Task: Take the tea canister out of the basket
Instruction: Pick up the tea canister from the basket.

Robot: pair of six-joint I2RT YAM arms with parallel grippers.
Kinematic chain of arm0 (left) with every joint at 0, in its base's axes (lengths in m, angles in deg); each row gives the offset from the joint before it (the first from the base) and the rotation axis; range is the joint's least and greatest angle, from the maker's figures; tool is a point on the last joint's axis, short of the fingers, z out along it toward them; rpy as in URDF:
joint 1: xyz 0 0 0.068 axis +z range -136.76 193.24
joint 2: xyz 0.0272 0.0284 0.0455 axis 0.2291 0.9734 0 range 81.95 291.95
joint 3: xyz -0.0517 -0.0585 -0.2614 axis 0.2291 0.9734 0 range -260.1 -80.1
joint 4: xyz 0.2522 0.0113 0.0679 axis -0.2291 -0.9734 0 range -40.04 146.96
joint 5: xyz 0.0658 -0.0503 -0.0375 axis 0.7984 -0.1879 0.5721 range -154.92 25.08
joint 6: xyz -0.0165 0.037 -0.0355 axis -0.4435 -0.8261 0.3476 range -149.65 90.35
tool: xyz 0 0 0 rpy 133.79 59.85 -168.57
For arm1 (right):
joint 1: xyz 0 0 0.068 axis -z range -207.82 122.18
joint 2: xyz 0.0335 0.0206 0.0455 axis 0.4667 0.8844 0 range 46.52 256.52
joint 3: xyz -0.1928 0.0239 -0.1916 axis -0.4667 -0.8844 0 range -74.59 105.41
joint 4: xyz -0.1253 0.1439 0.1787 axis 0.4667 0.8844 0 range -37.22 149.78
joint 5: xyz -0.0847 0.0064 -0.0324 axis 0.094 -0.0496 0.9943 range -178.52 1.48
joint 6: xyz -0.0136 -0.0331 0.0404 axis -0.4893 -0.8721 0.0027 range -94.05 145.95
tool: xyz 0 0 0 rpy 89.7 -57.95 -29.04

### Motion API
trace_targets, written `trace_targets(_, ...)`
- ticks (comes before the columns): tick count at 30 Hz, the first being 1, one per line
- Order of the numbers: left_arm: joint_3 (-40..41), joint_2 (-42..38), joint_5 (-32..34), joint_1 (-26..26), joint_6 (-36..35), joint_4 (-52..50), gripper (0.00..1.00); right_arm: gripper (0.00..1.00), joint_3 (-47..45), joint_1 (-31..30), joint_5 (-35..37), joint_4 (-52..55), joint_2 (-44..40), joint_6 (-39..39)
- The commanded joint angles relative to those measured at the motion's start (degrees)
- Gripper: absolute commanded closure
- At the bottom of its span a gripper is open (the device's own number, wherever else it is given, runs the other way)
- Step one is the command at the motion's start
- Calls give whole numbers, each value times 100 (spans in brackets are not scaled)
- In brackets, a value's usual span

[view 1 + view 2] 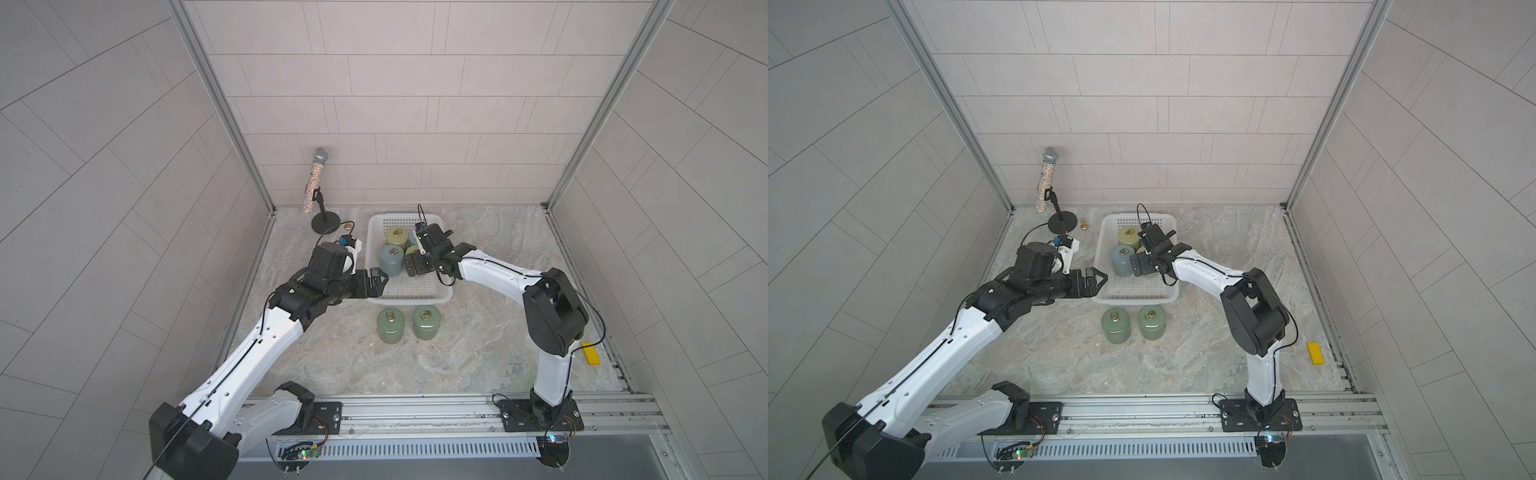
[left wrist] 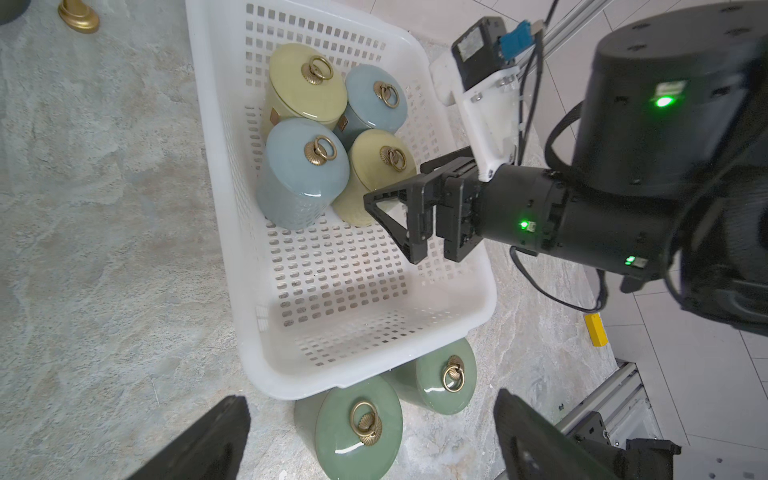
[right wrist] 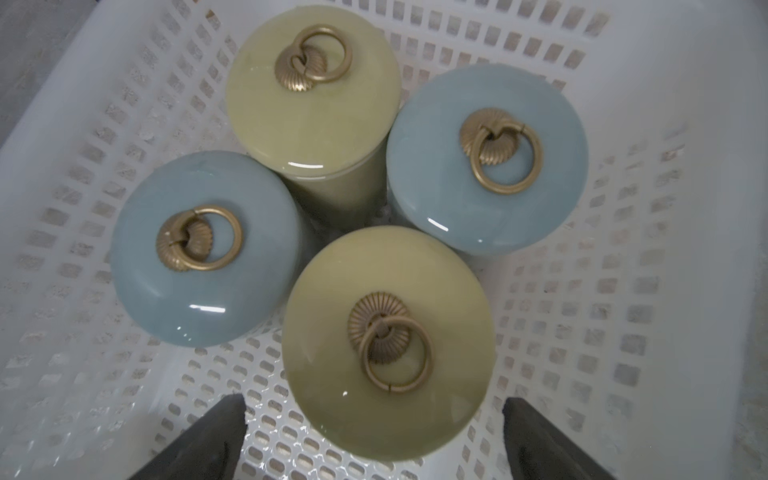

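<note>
Hovering over the basket [image 2: 357,376], the right gripper [image 3: 374,400] stood fully spread and empty. Its jaws were set to either side of the nearest yellow-green canister [image 3: 390,266] and looked clear of it. The left gripper [image 2: 370,397] was likewise spread and empty by the basket's near left corner; contact with the rim could not be told.

Contents: four lidded canisters stood upright, crowded at the basket's far end. Two were yellow-green and two blue-grey [image 3: 166,291], close together. Two green canisters [image 1: 390,328] stood outside on the marbled tabletop [image 1: 332,353], just before the near rim.

Materials: the canisters were cylindrical and glossy-glazed, with domed lids. Each lid bore a ribbed brass boss and a loose ring pull [image 3: 395,361]. The basket was white plastic with perforated walls and floor and a rolled rim.

Handling, as judged: descend straight and grip the body below the lid, since the lid might lift off. The glaze looked slippery, so close squarely. Keep clear of the blue-grey neighbours and lift vertically past the rim.
</note>
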Motion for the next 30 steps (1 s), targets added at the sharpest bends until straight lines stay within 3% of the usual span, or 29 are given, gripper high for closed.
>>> trace_targets(1, -168, -99, 43, 58, -100, -73, 0, 0, 234, 22, 222, 20, 206, -77)
trace_targets(30, -260, -102, 49, 95, -2, -89, 0, 9, 634, 119, 291, 31, 1070, -118)
